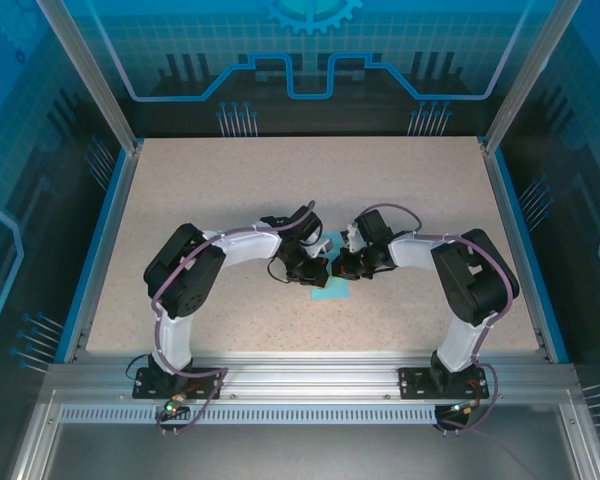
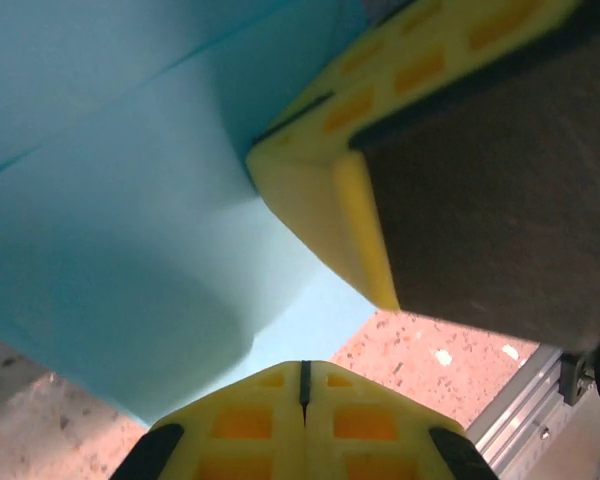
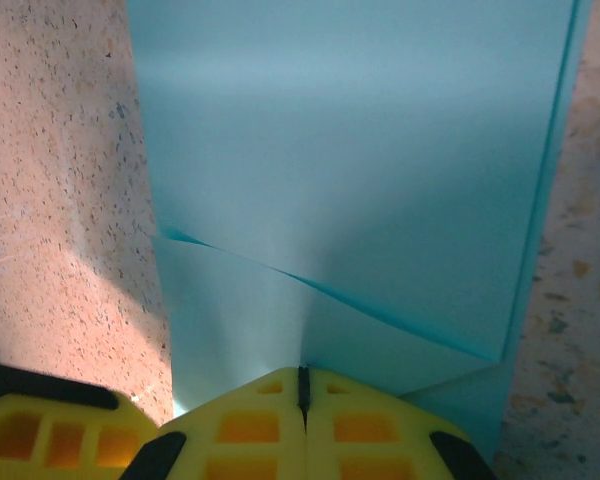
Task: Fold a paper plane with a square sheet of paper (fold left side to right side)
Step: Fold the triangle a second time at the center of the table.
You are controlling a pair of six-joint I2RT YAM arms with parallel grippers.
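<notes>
I am pressing closed left tool (image 2: 303, 378) and right tool (image 3: 302, 380) on the part-folded square sheet of paper (image 3: 350, 150) below; plane unfinished.

overhead camera looks down on the whole table (image 1: 230, 180); both wrist cameras sit close over the same paper (image 3: 360, 150).

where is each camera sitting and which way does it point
Top external: above and behind the arms, looking down on the table; both arms show whole, left gripper and right gripper meeting over the blue paper.
Left wrist: on the left wrist, looking along its shut fingertips at the paper; a right finger at upper right.
Right wrist: on the right wrist, looking past its shut fingertips down the creased paper.
Shared: all three views show paper and table.
</notes>
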